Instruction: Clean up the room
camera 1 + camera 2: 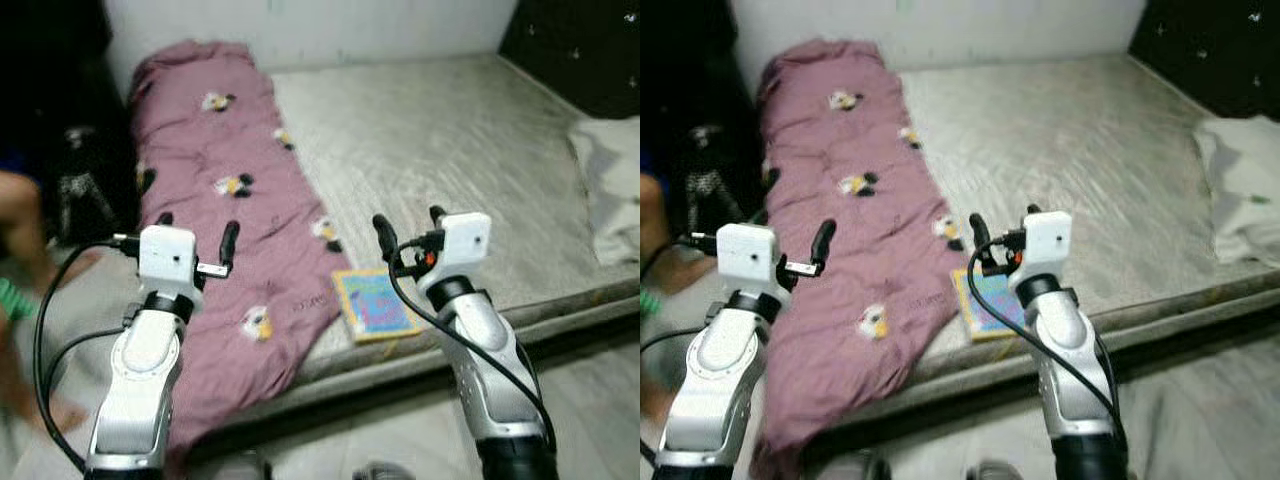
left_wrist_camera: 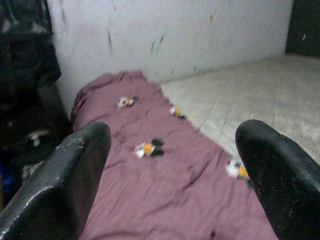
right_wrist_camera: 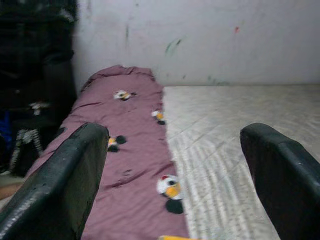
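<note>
Both arms are raised at the foot of the bed (image 1: pixel 470 150), fingers spread and holding nothing. The left gripper (image 1: pixel 196 232) hovers over the mauve blanket (image 1: pixel 230 200), which droops off the mattress edge; the right gripper (image 1: pixel 410 228) hangs just behind the colourful book (image 1: pixel 374 304) at the bed's rim. A careless reach could nudge the book to the floor or snag the blanket. A person's leg (image 1: pixel 22 215) is close on the left, within a swing's reach.

A home bedroom: a bare grey mattress (image 1: pixel 450 170) fills the frame's centre, a mauve quilt (image 1: pixel 230 200) along its left, against a white wall (image 2: pixel 170 35).
</note>
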Motion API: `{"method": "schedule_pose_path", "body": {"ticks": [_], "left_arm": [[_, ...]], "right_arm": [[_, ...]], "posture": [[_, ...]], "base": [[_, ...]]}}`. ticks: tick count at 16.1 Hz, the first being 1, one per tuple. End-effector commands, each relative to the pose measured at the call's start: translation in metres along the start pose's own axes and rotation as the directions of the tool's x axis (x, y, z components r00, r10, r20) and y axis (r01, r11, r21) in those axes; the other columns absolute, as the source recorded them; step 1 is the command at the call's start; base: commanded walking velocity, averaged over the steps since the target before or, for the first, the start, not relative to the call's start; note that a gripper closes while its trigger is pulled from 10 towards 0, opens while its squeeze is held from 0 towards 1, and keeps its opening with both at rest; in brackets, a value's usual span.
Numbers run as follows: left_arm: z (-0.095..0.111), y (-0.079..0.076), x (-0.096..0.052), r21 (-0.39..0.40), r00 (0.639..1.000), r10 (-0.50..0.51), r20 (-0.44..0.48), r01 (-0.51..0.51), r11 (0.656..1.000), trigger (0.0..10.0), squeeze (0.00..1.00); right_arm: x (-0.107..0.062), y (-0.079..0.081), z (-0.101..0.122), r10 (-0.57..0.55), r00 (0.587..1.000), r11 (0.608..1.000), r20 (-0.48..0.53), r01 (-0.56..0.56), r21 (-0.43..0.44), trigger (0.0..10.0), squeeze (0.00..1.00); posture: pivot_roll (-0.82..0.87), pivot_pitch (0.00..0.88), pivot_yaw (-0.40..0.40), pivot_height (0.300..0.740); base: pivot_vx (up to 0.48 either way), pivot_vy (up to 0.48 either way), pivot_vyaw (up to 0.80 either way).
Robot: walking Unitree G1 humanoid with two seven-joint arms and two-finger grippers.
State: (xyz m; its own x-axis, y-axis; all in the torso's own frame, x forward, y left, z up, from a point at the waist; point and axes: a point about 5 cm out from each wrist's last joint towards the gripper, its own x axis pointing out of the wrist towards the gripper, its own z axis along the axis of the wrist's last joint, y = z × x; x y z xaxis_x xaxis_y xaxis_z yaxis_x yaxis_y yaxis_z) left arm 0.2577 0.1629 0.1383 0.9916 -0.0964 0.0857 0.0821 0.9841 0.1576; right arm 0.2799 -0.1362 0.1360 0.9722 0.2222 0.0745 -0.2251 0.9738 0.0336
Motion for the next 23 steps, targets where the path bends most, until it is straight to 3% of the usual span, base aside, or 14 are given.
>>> {"method": "schedule_pose_path", "body": {"ticks": [1, 3, 5, 18, 23], "left_arm": [[0.001, -0.005, 0.0, 0.006, 1.0, -0.004, 0.003, 0.004, 1.0, 10.0, 0.0], [0.0, -0.006, 0.001, 0.016, 1.0, 0.008, 0.003, -0.008, 1.0, 10.0, 0.0], [-0.002, -0.007, 0.001, 0.02, 1.0, 0.012, 0.001, -0.012, 1.0, 10.0, 0.0], [-0.005, -0.006, 0.004, 0.012, 1.0, 0.015, 0.004, -0.016, 1.0, 10.0, 0.0], [-0.008, -0.004, 0.003, -0.002, 1.0, 0.013, -0.001, -0.013, 1.0, 10.0, 0.0]], "right_arm": [[-0.002, -0.009, -0.003, -0.025, 1.0, 1.0, -0.012, 0.025, -0.009, 10.0, 0.0], [-0.001, -0.009, -0.003, -0.027, 1.0, 1.0, -0.014, 0.027, 0.006, 10.0, 0.0], [0.0, -0.008, -0.002, -0.006, 1.0, 0.999, -0.011, 0.006, -0.034, 10.0, 0.0], [0.006, -0.006, -0.002, 0.014, 1.0, 1.0, 0.003, -0.014, -0.016, 10.0, 0.0], [-0.001, -0.015, -0.006, -0.012, 1.0, 1.0, -0.01, 0.012, -0.026, 10.0, 0.0]], "posture": [[0.01, 0.041, -0.045, 0.74], [0.01, 0.038, -0.05, 0.74], [0.01, 0.033, -0.053, 0.74], [0.01, 0.018, -0.068, 0.74], [0.01, 0.013, -0.071, 0.74]], "base": [[0.0, 0.0, 0.0], [0.0, 0.0, 0.0], [0.0, 0.0, 0.0], [0.0, 0.0, 0.79], [0.0, -0.277, 0.0]]}}
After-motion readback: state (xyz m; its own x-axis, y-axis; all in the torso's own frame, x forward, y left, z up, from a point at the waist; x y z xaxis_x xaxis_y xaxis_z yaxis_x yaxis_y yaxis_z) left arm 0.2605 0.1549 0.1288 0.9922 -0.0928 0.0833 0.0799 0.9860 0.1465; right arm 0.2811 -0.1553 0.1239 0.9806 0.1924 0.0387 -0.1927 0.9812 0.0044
